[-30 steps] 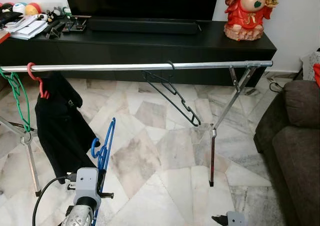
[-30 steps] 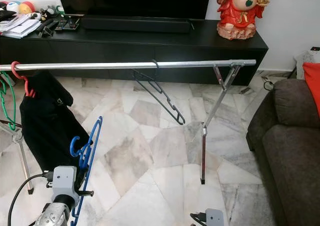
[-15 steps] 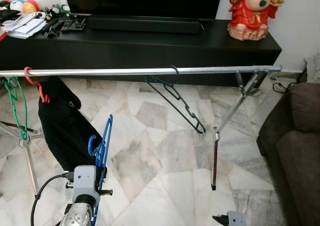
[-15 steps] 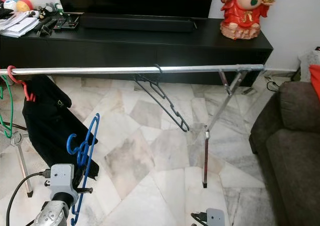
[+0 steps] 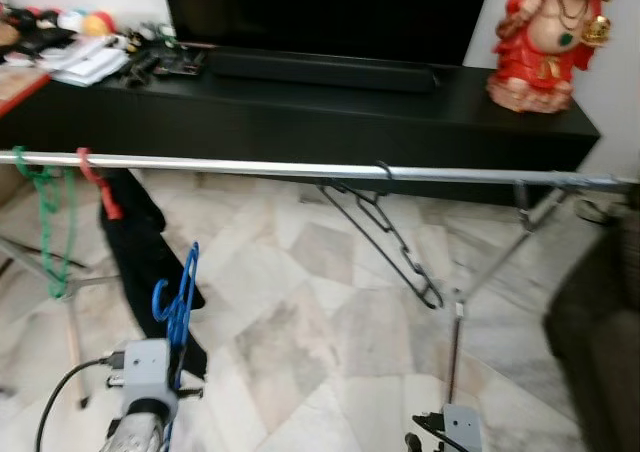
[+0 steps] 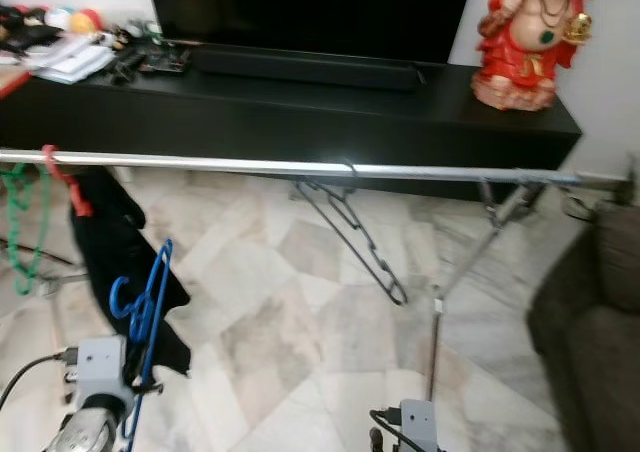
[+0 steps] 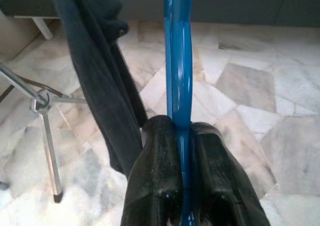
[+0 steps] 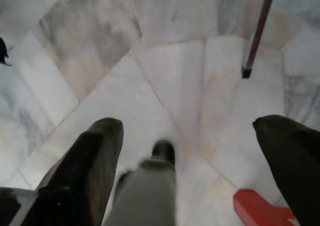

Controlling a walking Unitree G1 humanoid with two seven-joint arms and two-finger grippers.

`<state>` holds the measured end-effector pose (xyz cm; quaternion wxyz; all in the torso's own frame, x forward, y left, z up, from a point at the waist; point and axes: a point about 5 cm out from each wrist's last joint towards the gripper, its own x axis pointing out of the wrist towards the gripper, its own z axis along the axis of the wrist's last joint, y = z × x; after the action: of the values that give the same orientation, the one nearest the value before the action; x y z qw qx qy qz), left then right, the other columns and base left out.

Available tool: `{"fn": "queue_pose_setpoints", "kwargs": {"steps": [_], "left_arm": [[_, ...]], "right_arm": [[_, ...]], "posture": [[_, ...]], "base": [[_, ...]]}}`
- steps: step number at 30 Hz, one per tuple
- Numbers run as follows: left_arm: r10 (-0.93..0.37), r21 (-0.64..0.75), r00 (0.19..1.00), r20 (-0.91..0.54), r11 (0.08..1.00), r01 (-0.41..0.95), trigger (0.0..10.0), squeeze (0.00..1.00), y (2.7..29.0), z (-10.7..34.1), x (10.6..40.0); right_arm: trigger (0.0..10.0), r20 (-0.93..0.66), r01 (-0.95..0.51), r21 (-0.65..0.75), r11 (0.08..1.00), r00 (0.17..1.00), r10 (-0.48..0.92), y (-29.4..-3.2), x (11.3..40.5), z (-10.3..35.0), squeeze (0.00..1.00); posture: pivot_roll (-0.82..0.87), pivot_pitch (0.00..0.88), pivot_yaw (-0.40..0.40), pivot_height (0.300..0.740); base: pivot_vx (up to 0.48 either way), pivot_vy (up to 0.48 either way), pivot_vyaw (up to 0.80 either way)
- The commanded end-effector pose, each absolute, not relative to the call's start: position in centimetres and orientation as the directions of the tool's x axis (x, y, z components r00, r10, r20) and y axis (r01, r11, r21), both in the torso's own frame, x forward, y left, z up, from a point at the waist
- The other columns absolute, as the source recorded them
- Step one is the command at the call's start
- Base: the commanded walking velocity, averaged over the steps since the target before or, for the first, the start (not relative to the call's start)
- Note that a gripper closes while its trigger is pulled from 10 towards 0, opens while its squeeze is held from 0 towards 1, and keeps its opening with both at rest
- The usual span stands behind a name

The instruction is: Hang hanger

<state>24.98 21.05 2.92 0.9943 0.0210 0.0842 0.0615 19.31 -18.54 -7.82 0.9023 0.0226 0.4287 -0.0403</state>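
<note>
A blue plastic hanger [image 5: 178, 302] stands upright in front of me, below the silver rail [image 5: 300, 169] of a clothes rack. My left gripper [image 7: 179, 136] is shut on the hanger's lower part, and its hook points out to the left. On the rail hang a tilted black hanger [image 5: 385, 232], a red hanger [image 5: 100, 182] with a black garment [image 5: 150, 262], and a green hanger [image 5: 50, 222]. My right gripper [image 8: 190, 136] is open and low over the marble floor, holding nothing.
Behind the rack stands a long black TV console [image 5: 300, 102] with a red statue [image 5: 545, 37] on its right end. A dark sofa [image 5: 600, 332] is at the right. The rack's legs [image 5: 455, 342] reach the floor. A red object [image 8: 260, 208] lies below my right gripper.
The whole picture has shifted to the right and blurred, so the camera has moved. The blue hanger stays in my left gripper at about the same height.
</note>
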Motion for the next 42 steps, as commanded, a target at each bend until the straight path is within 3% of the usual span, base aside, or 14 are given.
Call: {"fn": "queue_pose_setpoints", "kwargs": {"steps": [1,18,27,34,42], "left_arm": [[0.106,0.045,0.983,-0.148,0.994,-0.101,10.0,0.0,20.6,3.2,25.2],[0.035,0.044,0.988,-0.151,0.999,-0.029,10.0,0.0,19.8,3.3,25.4],[-0.028,0.085,0.989,-0.145,0.996,0.04,10.0,0.0,18.8,3.2,25.2],[-0.03,0.18,0.997,-0.067,0.983,0.041,10.0,0.0,18.9,4.4,25.2],[-0.033,0.182,0.999,0.027,0.983,0.027,10.0,0.0,18.3,6.6,27.4]], "right_arm": [[10.0,-0.808,0.109,-0.004,0.994,0.585,-0.067,-19.0,17.8,-8.5,0.0],[10.0,-0.809,0.104,-0.005,0.995,0.584,-0.066,-19.0,17.9,-8.5,0.0],[10.0,-0.809,0.1,-0.007,0.995,0.584,-0.064,-19.0,17.8,-8.5,0.0],[10.0,-0.811,0.091,-0.01,0.996,0.582,-0.061,-19.0,17.8,-8.5,0.0],[10.0,-0.811,0.067,-0.021,0.998,0.582,-0.056,-19.0,17.9,-8.5,0.0]], "posture": [[-0.05,0.172,-0.003,0.74],[-0.05,0.175,-0.006,0.74],[-0.05,0.177,-0.007,0.74],[-0.05,0.18,-0.011,0.74],[-0.05,0.179,-0.013,0.74]], "base": [[0.277,0.0,0.0],[0.276,0.0,0.0],[0.0,0.0,0.0],[0.0,0.0,0.0],[0.0,0.0,0.0]]}}
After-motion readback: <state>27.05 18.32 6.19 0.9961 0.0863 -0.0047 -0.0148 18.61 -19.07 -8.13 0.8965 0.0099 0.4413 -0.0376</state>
